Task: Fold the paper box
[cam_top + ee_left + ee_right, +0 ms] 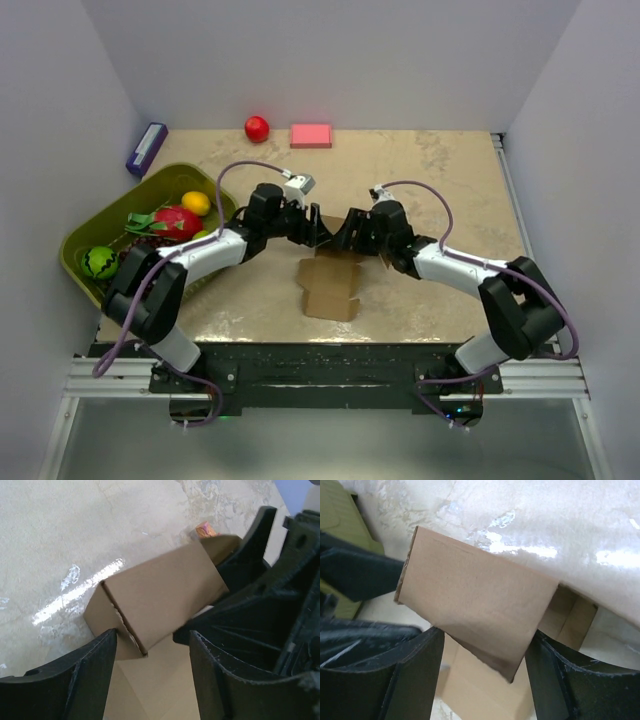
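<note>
Two grippers meet mid-frame over the paper box (328,290), its flat flaps on the table (440,180) and one panel raised. The jaws of the left gripper (152,640) and the right gripper (487,640) are both open at it. Beyond, at upper centre, lies a pink block (311,135).

**No writing can be read in any view**

No text, label, brand, number or sign is legible in the pictures. The paper box (160,590) shows only plain brown cardboard faces in both wrist views and from above. The purple box (146,147) at the far left of the table has a pale strip along its top, but it is too small to tell whether that is print. The pink block (311,135) at the far edge shows a uniform pink face.
</note>
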`<act>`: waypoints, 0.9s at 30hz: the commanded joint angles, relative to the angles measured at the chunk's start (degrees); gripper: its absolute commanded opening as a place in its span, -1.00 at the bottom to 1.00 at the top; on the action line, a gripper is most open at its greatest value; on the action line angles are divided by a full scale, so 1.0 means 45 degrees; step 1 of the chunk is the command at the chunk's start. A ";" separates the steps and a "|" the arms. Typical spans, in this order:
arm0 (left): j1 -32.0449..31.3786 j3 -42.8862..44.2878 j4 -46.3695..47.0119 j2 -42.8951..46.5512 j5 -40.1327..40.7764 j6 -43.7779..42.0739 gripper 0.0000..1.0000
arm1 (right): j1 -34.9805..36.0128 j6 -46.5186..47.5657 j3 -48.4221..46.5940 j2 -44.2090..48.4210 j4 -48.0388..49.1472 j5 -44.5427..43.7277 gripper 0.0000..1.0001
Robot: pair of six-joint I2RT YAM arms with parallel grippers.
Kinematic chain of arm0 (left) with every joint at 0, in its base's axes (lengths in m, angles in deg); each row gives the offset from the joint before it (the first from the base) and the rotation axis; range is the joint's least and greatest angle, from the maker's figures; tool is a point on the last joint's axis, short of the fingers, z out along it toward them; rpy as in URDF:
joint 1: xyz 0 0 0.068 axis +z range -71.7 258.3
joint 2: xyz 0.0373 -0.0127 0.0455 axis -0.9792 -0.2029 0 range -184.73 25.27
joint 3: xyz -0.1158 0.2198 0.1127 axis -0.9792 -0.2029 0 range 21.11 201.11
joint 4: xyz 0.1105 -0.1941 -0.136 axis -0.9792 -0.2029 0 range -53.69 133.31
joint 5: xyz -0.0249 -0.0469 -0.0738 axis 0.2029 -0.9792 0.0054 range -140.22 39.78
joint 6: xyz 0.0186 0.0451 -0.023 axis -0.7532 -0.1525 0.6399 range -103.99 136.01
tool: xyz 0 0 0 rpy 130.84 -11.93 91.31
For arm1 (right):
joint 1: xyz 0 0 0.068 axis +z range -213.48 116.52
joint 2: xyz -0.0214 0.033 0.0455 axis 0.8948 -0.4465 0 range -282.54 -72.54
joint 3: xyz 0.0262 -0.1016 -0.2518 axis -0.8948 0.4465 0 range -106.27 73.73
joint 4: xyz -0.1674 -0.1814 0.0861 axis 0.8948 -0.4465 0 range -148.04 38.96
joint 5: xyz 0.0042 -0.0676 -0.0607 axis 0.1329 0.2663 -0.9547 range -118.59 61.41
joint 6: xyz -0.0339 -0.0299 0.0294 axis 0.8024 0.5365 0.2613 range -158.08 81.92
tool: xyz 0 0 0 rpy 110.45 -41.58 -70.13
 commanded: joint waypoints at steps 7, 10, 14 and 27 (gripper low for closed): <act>0.0117 -0.0111 -0.0859 0.1336 0.0808 -0.0435 0.42 | -0.0129 0.0296 -0.0565 0.0192 0.0341 0.0276 0.52; 0.0391 -0.0110 -0.0839 0.1434 0.0671 -0.0415 0.45 | -0.0227 0.0295 -0.0213 0.0640 0.0068 0.0101 0.58; 0.0587 -0.0110 -0.0800 0.1629 0.0690 -0.0455 0.51 | -0.0325 0.0471 0.0081 0.1286 -0.0382 0.0003 0.62; 0.1290 0.0104 0.0040 0.1298 0.0163 0.0210 0.53 | -0.0423 0.0335 -0.0954 0.1368 -0.1223 -0.0017 0.63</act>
